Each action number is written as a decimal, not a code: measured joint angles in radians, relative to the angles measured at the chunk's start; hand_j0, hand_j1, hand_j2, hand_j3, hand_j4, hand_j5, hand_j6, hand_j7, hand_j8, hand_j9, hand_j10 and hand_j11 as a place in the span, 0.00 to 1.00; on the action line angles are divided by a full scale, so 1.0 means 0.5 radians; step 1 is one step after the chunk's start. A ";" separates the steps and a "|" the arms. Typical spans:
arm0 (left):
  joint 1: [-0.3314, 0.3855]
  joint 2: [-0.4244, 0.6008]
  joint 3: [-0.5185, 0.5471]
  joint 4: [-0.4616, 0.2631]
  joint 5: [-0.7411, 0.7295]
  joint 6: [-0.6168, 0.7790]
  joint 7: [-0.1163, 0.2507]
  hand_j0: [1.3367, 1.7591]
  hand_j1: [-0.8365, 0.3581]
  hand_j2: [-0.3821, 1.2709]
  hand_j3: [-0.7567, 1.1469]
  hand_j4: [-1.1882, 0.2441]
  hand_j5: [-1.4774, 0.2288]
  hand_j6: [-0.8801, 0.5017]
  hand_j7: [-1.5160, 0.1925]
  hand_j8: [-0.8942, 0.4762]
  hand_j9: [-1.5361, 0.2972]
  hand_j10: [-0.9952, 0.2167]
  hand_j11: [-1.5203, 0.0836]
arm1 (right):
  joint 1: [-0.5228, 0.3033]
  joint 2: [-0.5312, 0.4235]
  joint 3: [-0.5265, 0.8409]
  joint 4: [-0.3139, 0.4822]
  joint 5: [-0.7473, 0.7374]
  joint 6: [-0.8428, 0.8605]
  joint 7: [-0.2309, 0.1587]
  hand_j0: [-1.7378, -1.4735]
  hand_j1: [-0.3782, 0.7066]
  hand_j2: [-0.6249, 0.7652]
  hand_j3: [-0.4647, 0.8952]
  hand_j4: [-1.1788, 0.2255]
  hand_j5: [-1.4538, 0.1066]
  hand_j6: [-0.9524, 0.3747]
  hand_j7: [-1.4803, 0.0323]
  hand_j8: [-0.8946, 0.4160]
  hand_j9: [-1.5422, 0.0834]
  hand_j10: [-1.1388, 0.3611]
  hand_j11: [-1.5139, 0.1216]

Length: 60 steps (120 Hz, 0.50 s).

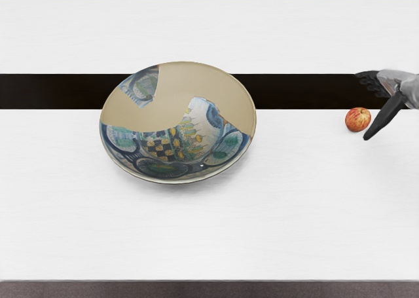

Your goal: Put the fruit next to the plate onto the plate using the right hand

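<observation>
A large patterned plate (pixel 242 95), deep like a bowl, sits at the middle left of the white table. A small red and yellow apple (pixel 357 119) lies on the table well to the right of the plate. My right hand (pixel 386 105) comes in from the right edge, just right of the apple. Its dark fingers (pixel 383 116) are spread, one long finger pointing down beside the fruit without clearly touching it. The hand holds nothing. The left arm is out of view.
A dark gap (pixel 52 92) runs across the table behind the plate and the apple. White table surface (pixel 209 232) stretches in front of them down to the near edge.
</observation>
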 joint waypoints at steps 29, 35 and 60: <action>0.000 0.000 0.000 0.000 0.000 0.000 0.001 0.76 0.75 0.26 0.40 0.66 0.68 0.46 0.70 0.48 0.67 0.62 0.75 | 0.013 0.152 -0.094 -0.149 -0.041 -0.145 -0.086 0.30 0.07 0.45 0.34 0.81 0.90 0.68 0.94 0.65 0.92 0.73 0.89; 0.000 0.000 0.000 0.000 0.000 0.000 0.001 0.76 0.75 0.26 0.40 0.66 0.68 0.46 0.70 0.48 0.67 0.62 0.75 | 0.009 0.202 -0.100 -0.210 -0.042 -0.172 -0.091 0.30 0.07 0.45 0.34 0.81 0.90 0.68 0.94 0.65 0.92 0.73 0.89; 0.000 0.000 0.000 0.000 0.000 0.000 0.000 0.76 0.75 0.26 0.40 0.66 0.68 0.46 0.70 0.48 0.67 0.62 0.75 | -0.003 0.395 -0.175 -0.436 -0.044 -0.333 -0.098 0.30 0.07 0.44 0.34 0.81 0.90 0.68 0.94 0.65 0.92 0.73 0.89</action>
